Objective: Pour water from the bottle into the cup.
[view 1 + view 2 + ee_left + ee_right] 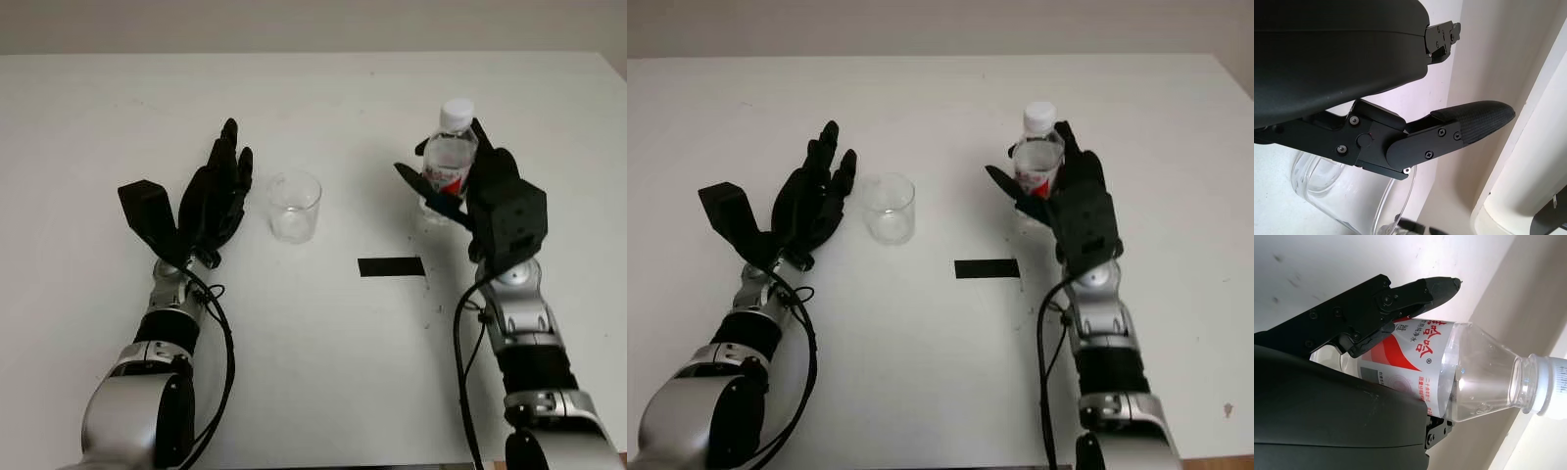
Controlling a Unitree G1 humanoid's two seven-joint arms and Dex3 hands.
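right hand around clear ribbed plastic bottle, upright

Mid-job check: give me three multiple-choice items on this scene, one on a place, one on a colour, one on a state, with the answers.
1. Where is the cup?
A. just beside the left hand
B. behind the bottle
C. on the black tape

2. What colour is the bottle cap?
A. red
B. white
C. blue

3. What is the right hand doing?
A. open over the cup
B. gripping the upright bottle
C. pouring

Answers: 1 A, the cup stands next to the open left hand. 2 B, the cap is white. 3 B, the fingers wrap the label and the bottle is upright.
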